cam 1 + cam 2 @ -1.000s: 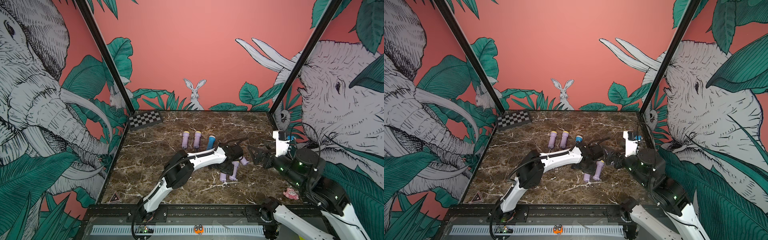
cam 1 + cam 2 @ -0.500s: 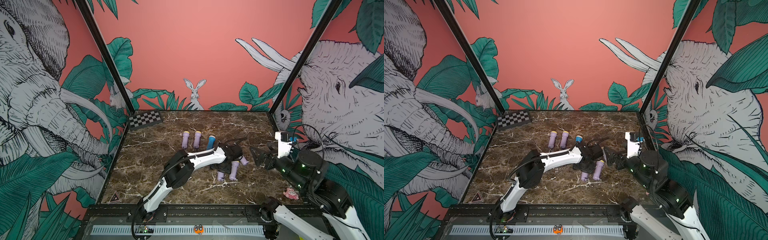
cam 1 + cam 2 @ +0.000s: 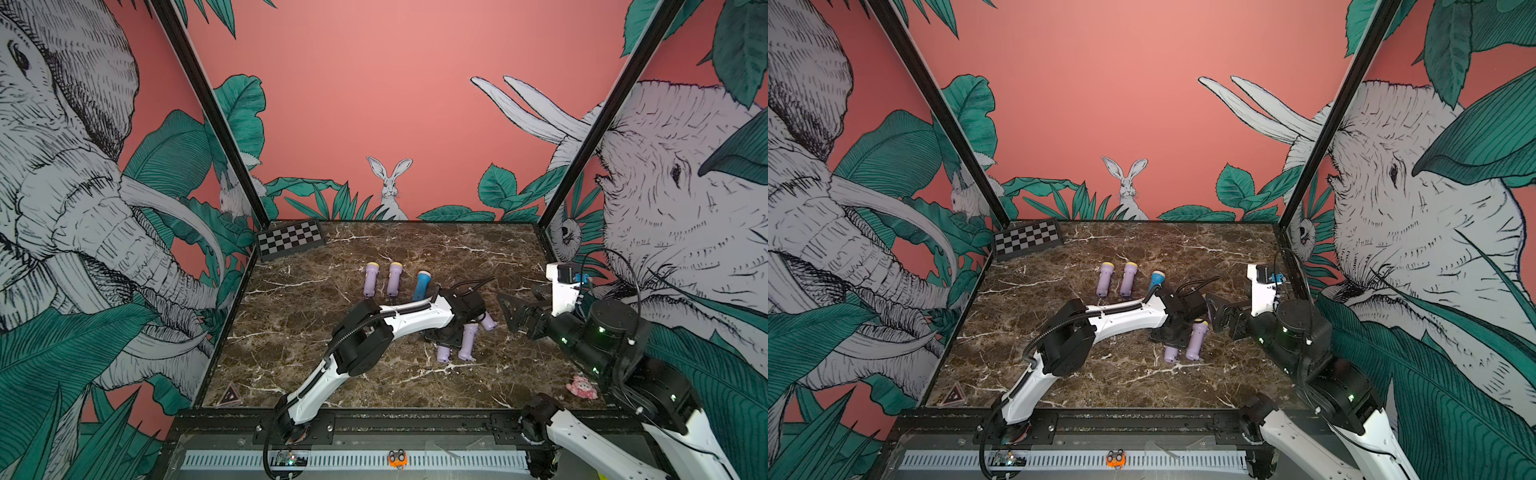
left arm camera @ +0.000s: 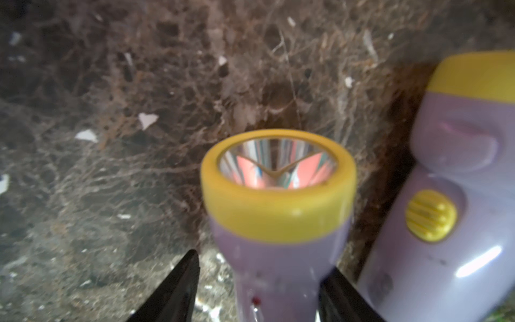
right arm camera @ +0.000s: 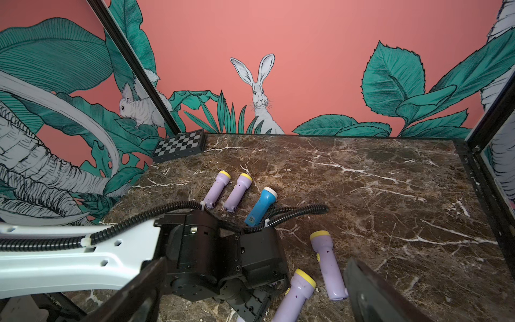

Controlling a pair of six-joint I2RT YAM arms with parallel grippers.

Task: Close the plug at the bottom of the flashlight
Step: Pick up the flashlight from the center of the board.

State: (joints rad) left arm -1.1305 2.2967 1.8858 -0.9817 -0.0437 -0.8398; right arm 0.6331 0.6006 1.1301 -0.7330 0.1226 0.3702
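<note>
Three flashlights [image 3: 393,279] lie in a row behind the left hand [image 3: 444,338].

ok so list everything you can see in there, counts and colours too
back purple flashlights: 2, lilac with yellow heads, side by side toward the back
middle purple flashlights: 3, same colours, mid-table, one between the jaws of the left gripper
blue flashlight: 1, blue with pale head, beside the back pair
checkerboard: 1, black and white, far left corner
pink toy: 1, pink, near right edge
triangle sticker: 1, dark, near left corner
orange item: 1, orange, front rail
table: 1, brown marble, under everything
left gripper: 1, black, jaws astride a purple flashlight, gap on one side
right gripper: 1, black, open and empty, right of the middle group
</note>
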